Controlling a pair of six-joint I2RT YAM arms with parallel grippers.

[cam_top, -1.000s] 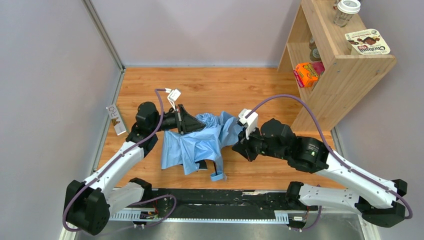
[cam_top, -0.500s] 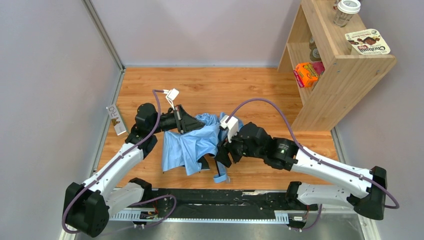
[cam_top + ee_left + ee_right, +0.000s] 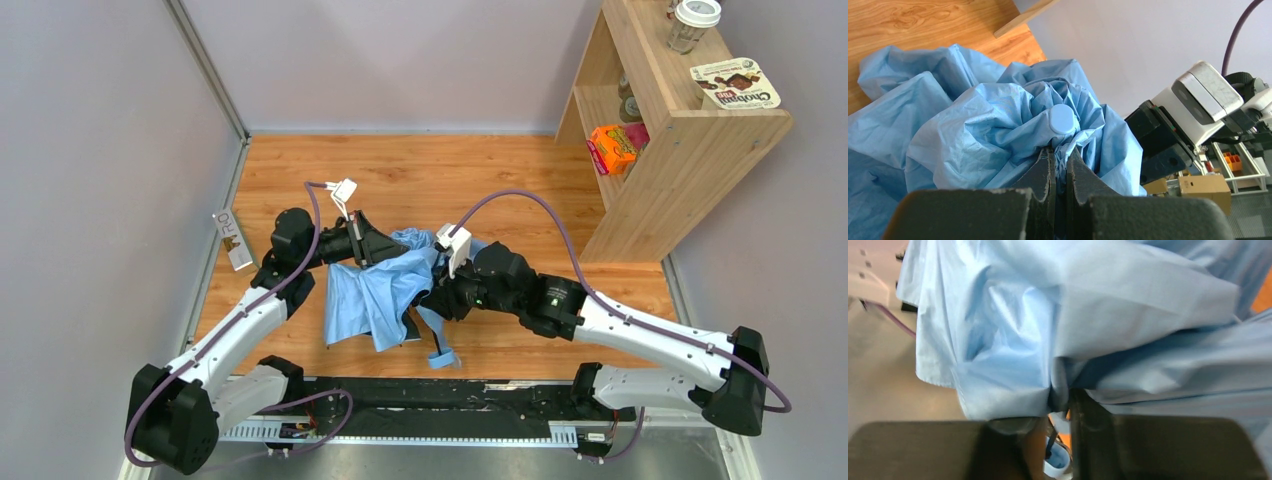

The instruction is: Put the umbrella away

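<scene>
With my left gripper (image 3: 1059, 159) clamped on gathered cloth at the crown of the umbrella (image 3: 385, 290), crumpled at centre frame, light, limp and slippery, I judge the shaft the firmer hold; whether my right gripper (image 3: 1055, 412) grips its fold I cannot tell.

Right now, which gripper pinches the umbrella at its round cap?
The left gripper, jaws shut on the umbrella below its cap; the right gripper meets loose folds.
</scene>
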